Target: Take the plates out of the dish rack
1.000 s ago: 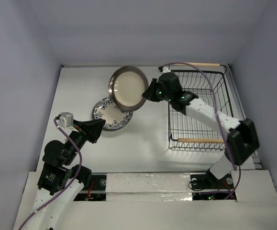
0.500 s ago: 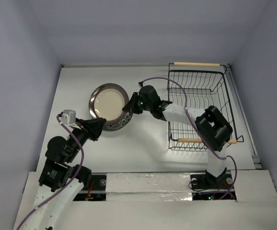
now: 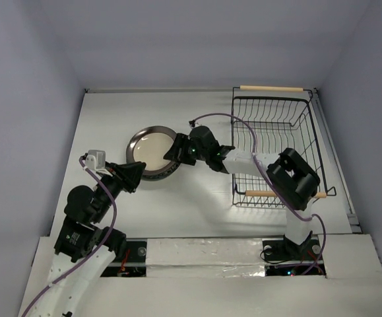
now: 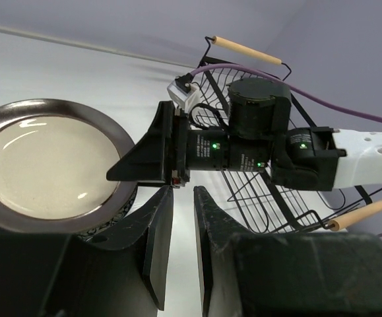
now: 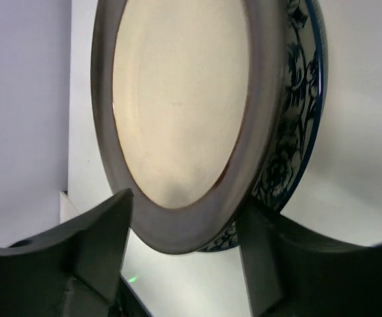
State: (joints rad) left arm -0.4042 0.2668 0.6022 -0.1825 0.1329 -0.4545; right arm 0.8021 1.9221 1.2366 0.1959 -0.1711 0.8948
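The brown-rimmed cream plate lies on top of the white plate with dark floral pattern at the table's middle left. My right gripper is open, its fingers standing apart on either side of the cream plate's right rim. Just in front of the stack, my left gripper has a narrow gap between its fingers and holds nothing. The black wire dish rack stands at the right, and no plates show in it.
The right arm stretches leftward from the rack across the table's middle, trailing a purple cable. Wooden rod handles sit at the rack's far and near ends. Grey walls close in the table on three sides.
The right arm carried the cream plate from up near the rack down and left onto the floral plate, then opened its jaws. The left arm barely moved.
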